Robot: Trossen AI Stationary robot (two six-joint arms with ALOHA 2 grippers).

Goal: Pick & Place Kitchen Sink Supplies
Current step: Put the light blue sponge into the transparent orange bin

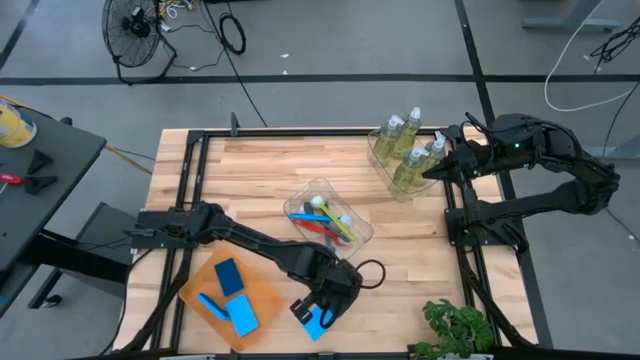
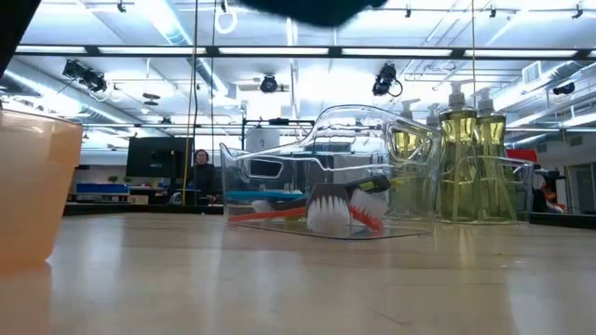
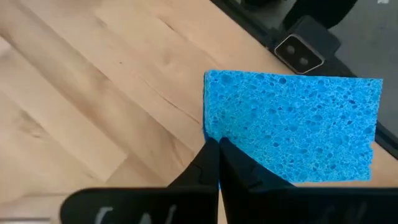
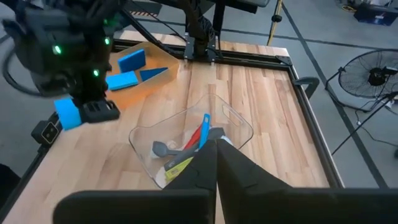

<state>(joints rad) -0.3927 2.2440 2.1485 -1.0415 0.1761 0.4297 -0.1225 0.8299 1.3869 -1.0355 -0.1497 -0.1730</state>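
Observation:
My left gripper [image 1: 322, 308] hangs near the table's near edge, shut on a flat blue sponge [image 3: 292, 124], which also shows in the right wrist view [image 4: 65, 113]. To its left lies the orange tray [image 1: 262, 290] with three more blue sponges [image 1: 229, 275]. At the table's middle a clear tub [image 1: 345, 232] holds several long-handled brushes [image 1: 322, 218]. Another clear tub [image 1: 380, 155] at the far right holds several soap bottles [image 1: 408, 135]. My right gripper [image 1: 432, 172] is shut and hovers beside that tub, touching nothing. My left gripper pinches the sponge between its two fingers at one edge, close to a corner [image 3: 214, 134]. The fingers [image 3: 205, 165] come from above, slanting down. The sponge is lifted clear of the table and reaches out past the fingertips, its broad face toward the wrist camera.
The table's black frame rail [image 3: 298, 53] runs just under the held sponge. A green plant [image 1: 455, 325] stands at the near right corner. Bare wood [image 1: 420, 250] lies between the brush tub and the plant.

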